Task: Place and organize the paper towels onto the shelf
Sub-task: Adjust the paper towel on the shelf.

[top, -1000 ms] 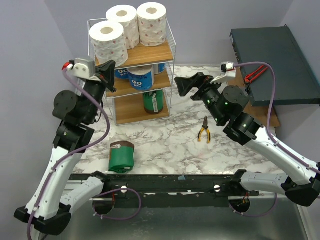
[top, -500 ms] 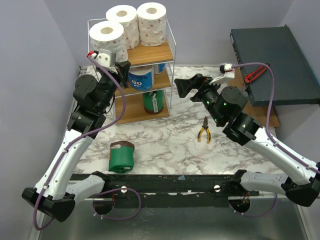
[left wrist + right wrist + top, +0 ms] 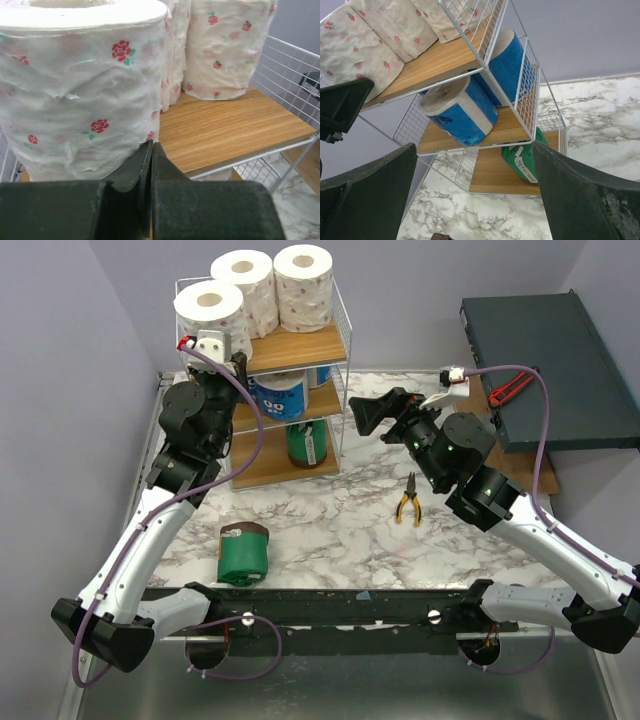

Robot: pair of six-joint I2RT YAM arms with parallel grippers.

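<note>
A marbled surface [image 3: 330, 525] carries a three-tier wire shelf [image 3: 305, 343] at its far left, and a dark flat box [image 3: 545, 350] sits at the far right. On the shelf's top board stand three white rolls [image 3: 303, 285] printed with small red flowers, all upright. The middle board holds blue rolls [image 3: 281, 395], and one green roll [image 3: 306, 443] stands on the bottom board. A second green roll [image 3: 244, 552] lies on its side on the surface, near the front edge and well apart from the shelf.

The left claw [image 3: 238, 362] has its fingers pressed together with nothing between them. Its tip is at the foot of the front-left roll [image 3: 85, 90] on the top board. The right claw [image 3: 365, 412] hangs with its fingers spread wide and empty, just right of the shelf and facing the middle tier. Yellow-handled pliers [image 3: 407, 502] lie on the surface below that arm. A small red-handled tool [image 3: 510, 387] rests by the box's left edge.
</note>
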